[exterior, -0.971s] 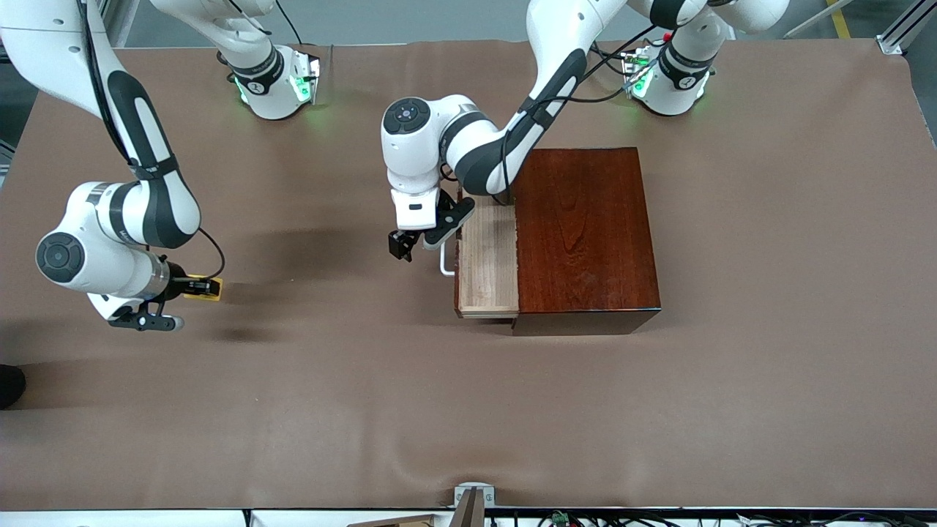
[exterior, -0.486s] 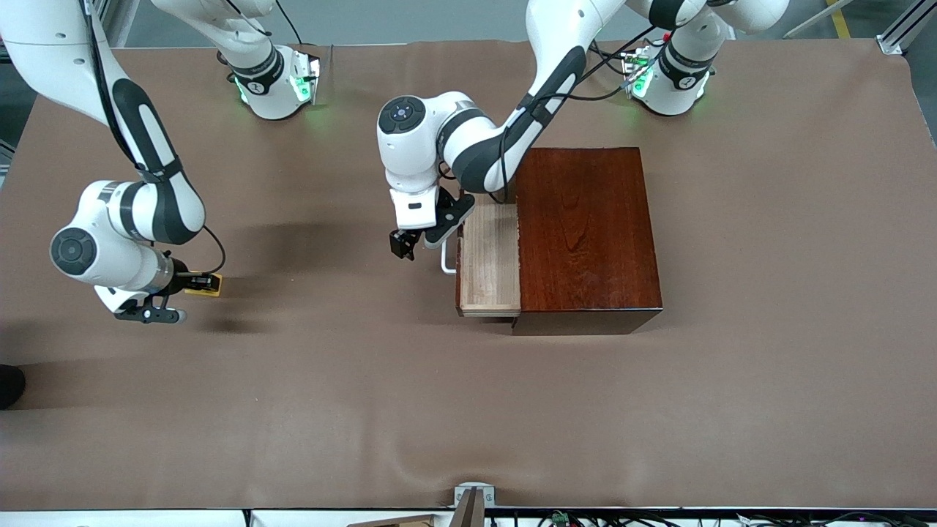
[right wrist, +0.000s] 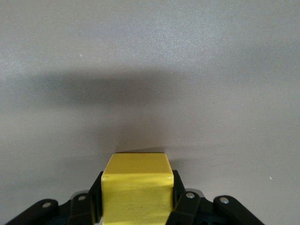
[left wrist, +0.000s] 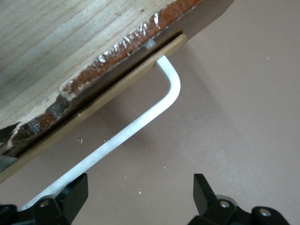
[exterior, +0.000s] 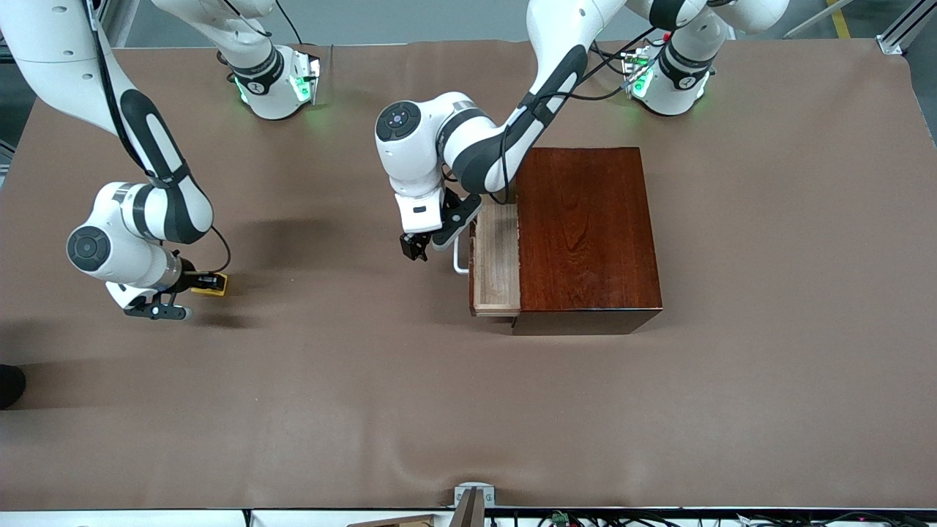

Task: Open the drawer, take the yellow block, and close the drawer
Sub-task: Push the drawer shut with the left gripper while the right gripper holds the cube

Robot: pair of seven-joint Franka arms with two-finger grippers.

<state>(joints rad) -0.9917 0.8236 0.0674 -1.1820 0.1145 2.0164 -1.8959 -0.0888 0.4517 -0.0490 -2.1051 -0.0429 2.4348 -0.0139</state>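
The drawer [exterior: 496, 258] of the dark reddish-brown box [exterior: 585, 227] stands partly out, showing pale wood, with its white handle [exterior: 460, 260] toward the right arm's end. My left gripper [exterior: 427, 244] is open beside the handle. In the left wrist view the handle [left wrist: 140, 119] runs up against one of my fingers [left wrist: 70, 197], with the other finger [left wrist: 206, 192] apart from it. My right gripper [exterior: 207, 282] is shut on the yellow block [exterior: 218, 287], low over the table toward the right arm's end. The block [right wrist: 137, 185] fills the right wrist view between the fingers.
The brown table cloth [exterior: 468, 410] covers the whole table. The box stands near the left arm's base. A small metal bracket [exterior: 472, 498] sits at the table edge nearest the front camera.
The drawer has slid partway back into the box, with my left gripper moving along at its handle. My right arm has come down lower with the block.
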